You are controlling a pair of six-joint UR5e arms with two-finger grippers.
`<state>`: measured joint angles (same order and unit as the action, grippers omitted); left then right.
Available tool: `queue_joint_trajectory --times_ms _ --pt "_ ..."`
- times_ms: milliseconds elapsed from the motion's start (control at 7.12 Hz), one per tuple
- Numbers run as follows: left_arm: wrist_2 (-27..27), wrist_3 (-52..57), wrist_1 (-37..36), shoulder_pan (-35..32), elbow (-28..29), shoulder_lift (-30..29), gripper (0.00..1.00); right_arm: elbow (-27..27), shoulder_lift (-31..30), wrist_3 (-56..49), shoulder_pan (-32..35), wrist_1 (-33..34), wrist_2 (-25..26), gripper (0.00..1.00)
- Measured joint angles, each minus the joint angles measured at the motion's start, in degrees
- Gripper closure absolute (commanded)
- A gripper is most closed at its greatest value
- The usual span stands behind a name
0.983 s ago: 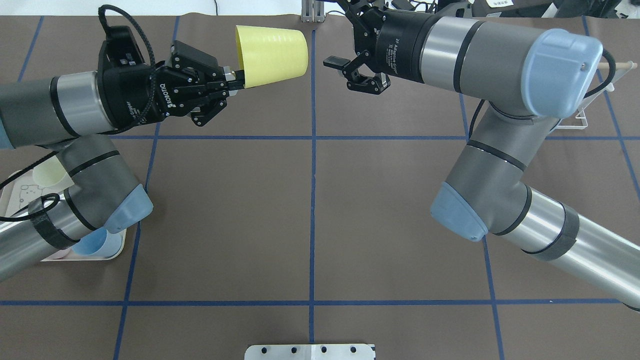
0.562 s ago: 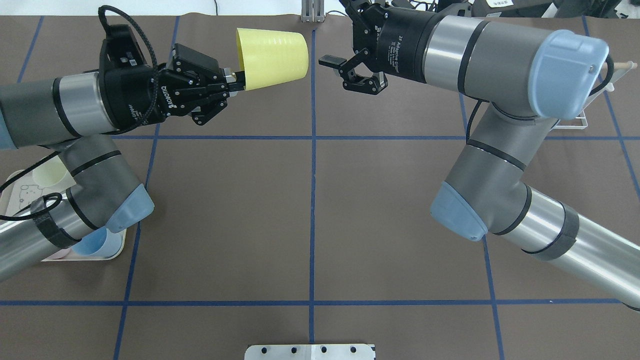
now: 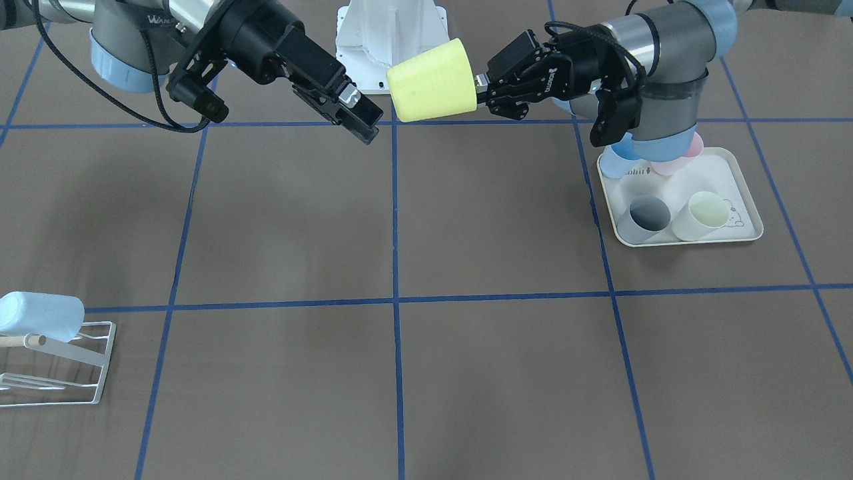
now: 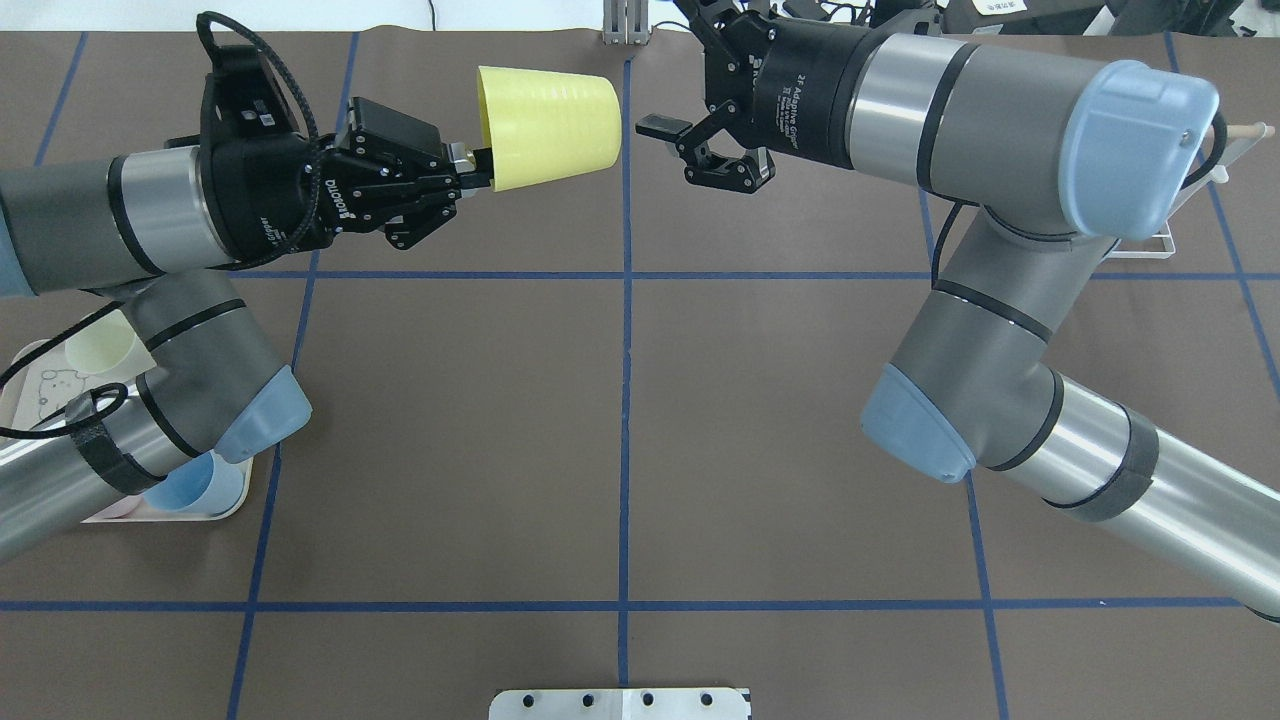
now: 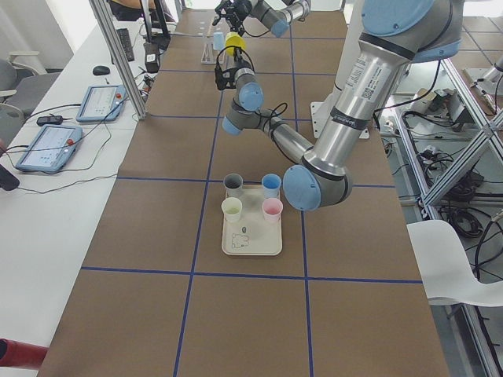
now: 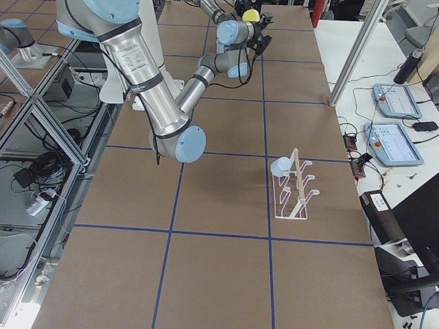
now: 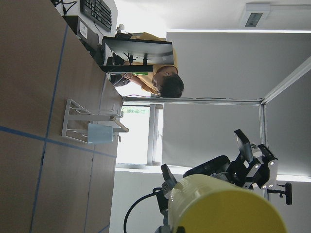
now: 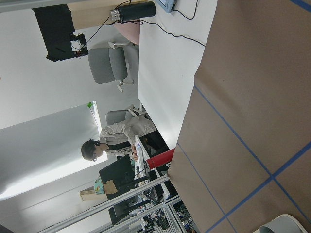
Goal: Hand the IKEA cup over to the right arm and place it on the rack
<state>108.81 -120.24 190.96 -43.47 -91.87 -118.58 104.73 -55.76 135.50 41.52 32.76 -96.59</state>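
From overhead the right arm [image 4: 990,300] covers nearly all the rack [image 4: 1252,129], and the left arm [image 4: 190,350] hides much of the tray [image 4: 30,395]. Across the table, the rack runs off the view's edge.

Yellow cup [image 4: 548,125]; brown table [image 4: 450,430] with blue grid lines [image 4: 626,400]; white rack [image 3: 66,352]; cream tray [image 3: 733,175] with rabbit drawing [image 3: 734,216]

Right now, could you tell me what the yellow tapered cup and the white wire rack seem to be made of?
Yellow tapered cup: likely matte plastic; even opaque colour, faint ridges. White wire rack: probably painted metal, thin rods; its dowel looks wooden, tan.
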Motion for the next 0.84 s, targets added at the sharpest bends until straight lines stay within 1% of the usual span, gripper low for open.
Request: queue_joint_trajectory --times_ms 842 --pt "-0.16 -3.77 -0.74 0.05 0.75 -1.87 1.00 0.46 0.10 0.03 -1.44 -0.07 -0.53 0.00"
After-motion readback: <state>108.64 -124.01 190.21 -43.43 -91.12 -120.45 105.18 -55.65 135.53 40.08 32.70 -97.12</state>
